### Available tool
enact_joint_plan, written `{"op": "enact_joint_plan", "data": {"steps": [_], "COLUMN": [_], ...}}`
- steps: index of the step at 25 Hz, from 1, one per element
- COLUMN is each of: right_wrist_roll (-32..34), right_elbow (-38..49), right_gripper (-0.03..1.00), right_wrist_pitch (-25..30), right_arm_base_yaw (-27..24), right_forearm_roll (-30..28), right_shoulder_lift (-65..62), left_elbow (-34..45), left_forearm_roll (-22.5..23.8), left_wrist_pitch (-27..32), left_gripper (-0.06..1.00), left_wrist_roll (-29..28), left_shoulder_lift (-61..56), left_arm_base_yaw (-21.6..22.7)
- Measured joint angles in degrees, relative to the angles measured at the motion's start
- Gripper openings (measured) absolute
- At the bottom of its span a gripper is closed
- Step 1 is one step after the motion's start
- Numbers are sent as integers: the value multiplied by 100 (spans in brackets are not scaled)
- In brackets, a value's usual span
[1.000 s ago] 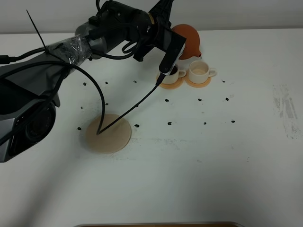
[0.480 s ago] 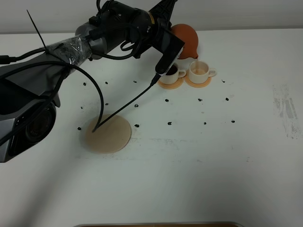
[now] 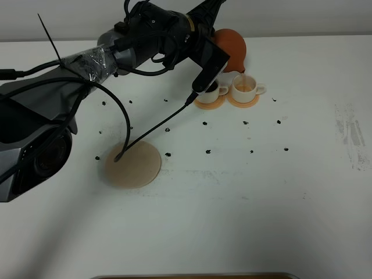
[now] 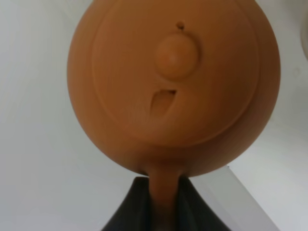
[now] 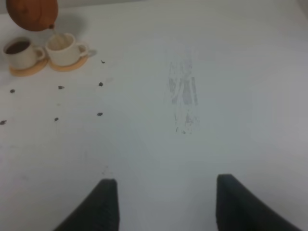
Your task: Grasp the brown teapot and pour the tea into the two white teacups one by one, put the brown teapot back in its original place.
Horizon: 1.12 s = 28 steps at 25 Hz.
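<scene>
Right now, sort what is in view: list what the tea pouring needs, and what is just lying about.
Job: round reddish-brown clay teapot, gripped by the left gripper; two cream-white ceramic teacups on small orange coasters; flat pale beige disc coaster.
Lying about: small black specks; grey scuff mark on the white table.

This is a robotics lab set-up, not a home. A bare white bench (image 3: 261,221) meets a plain pale wall (image 3: 302,17) at its far edge. Small black marks (image 3: 208,151) dot its middle, and a grey scuffed patch (image 3: 350,136) lies near its right edge. A grey robot arm (image 3: 145,40) carries clear plastic wrap (image 3: 87,58), a loose black cable (image 3: 163,123) and a cable tie (image 3: 49,35). The brown teapot (image 3: 229,46) and two white teacups (image 3: 245,87) are staged props.
</scene>
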Motion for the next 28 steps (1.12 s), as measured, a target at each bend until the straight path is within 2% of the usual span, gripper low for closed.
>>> {"op": "enact_joint_plan", "data": {"steps": [10,28], "right_wrist_roll": [0,0], "right_elbow": [0,0], "right_gripper": [47,47], "right_wrist_pitch": [0,0], "right_arm_base_yaw": [0,0], "right_forearm_roll": [0,0], "right_shoulder_lift": [0,0], "left_elbow": [0,0], "left_forearm_roll": [389,705], "left_wrist_pitch": [-51,-130], "left_gripper": [12,12], "left_wrist_roll": [4,4], "left_shoulder_lift": [0,0], "left_arm_base_yaw": [-5,-104]}}
